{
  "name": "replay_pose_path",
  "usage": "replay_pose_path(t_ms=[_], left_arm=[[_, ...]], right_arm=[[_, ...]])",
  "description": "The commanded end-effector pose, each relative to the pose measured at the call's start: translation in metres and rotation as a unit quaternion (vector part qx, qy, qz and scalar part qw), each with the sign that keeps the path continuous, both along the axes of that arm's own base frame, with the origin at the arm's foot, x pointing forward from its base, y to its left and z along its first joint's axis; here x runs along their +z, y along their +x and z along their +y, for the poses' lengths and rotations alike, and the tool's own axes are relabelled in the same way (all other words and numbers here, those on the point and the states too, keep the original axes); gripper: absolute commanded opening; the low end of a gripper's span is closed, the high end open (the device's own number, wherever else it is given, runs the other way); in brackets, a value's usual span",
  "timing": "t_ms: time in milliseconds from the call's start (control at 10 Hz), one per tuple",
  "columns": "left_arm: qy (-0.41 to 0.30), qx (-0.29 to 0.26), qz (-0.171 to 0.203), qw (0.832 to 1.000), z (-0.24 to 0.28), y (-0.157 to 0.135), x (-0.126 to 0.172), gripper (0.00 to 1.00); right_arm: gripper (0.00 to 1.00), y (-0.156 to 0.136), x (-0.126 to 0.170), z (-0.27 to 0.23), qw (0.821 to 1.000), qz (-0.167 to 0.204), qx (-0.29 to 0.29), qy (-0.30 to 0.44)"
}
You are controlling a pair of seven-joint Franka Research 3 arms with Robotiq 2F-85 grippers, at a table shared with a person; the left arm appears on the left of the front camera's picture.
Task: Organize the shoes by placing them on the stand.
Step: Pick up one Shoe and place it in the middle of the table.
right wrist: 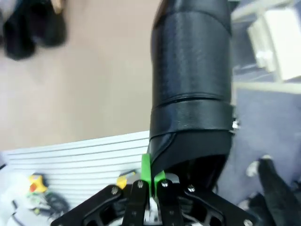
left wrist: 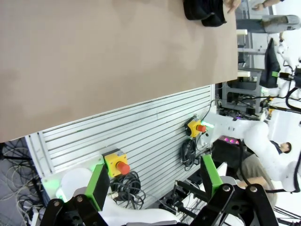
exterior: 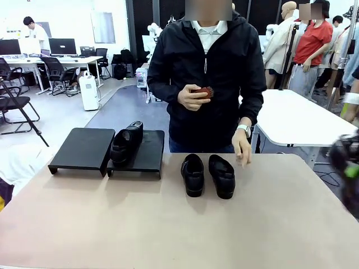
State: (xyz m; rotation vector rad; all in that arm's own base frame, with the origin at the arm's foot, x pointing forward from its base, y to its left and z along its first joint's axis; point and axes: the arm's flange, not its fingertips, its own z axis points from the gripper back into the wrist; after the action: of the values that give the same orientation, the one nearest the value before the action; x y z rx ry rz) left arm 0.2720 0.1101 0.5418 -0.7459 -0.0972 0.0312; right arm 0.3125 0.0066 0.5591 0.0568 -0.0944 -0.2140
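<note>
Two black platforms make up the stand at the table's far left. One black shoe lies on the right platform, near its left edge. Two more shoes stand side by side on the table's middle, also seen in the left wrist view. A fourth shoe hangs over the table's right edge, with my right gripper shut on its rim. That gripper is a blur at the right edge of the front view. My left gripper is open and holds nothing, well above the level of the table.
A person stands at the far side, with a brown-and-red block in one hand and the other hand resting on the table beside the right shoe. Yellow stop buttons sit on the slatted frame under the table's near edge.
</note>
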Motion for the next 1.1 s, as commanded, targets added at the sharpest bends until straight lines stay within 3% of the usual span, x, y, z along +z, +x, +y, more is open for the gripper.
replay_pose_path(t_ms=[0, 200, 400, 700, 800, 1000], left_arm=[[-0.006, 0.002, 0.004, 1.000, -0.001, -0.001, 0.001, 1.00], [-0.006, 0.002, 0.004, 1.000, -0.001, -0.001, 0.001, 1.00], [-0.006, 0.002, 0.004, 1.000, -0.001, -0.001, 0.001, 1.00], [-0.006, 0.002, 0.004, 1.000, -0.001, -0.001, 0.001, 1.00], [-0.006, 0.002, 0.004, 1.000, -0.001, -0.001, 0.001, 1.00], [-0.006, 0.002, 0.004, 1.000, -0.001, -0.001, 0.001, 1.00]], right_arm=[[0.00, 0.012, 0.009, 0.090, 1.000, -0.006, -0.010, 0.005], [0.00, 0.006, -0.019, 0.182, 0.999, 0.015, 0.037, 0.016], [0.00, 0.002, -0.059, 0.247, 0.989, 0.058, 0.128, 0.036], [0.00, -0.003, -0.106, 0.311, 0.970, 0.097, 0.203, 0.091], [0.00, -0.001, -0.123, 0.327, 0.963, 0.129, 0.218, 0.095], [0.00, 0.013, -0.154, 0.352, 0.961, 0.143, 0.216, 0.102]])
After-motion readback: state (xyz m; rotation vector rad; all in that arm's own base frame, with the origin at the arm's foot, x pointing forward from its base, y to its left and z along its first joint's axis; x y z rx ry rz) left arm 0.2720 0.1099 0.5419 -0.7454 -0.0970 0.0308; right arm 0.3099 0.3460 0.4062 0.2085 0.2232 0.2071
